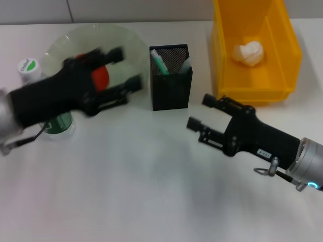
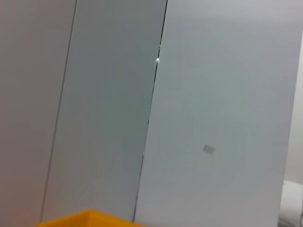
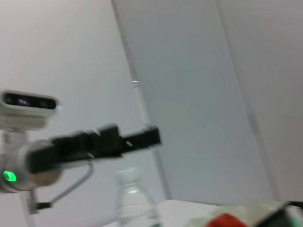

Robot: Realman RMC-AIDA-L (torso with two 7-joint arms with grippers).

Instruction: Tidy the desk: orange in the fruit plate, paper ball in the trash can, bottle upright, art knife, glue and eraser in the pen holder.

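Hovering above the fruit plate (image 1: 60,43), the left gripper (image 1: 123,68) had its jaws spread, with the orange (image 1: 99,75) lying on the plate just behind them. Everything looked placed, so retreat seemed next. The right gripper (image 1: 202,112) hung released, nothing between its jaws.

A broad stretch of bare desk (image 1: 141,191) is left open in front. The back row is crowded by the fruit plate (image 1: 126,38), pen holder (image 1: 170,78) and yellow trash can (image 1: 287,60). The plate is overhung by the left gripper (image 1: 123,68); the bottle (image 1: 31,70) is flanked by its arm.
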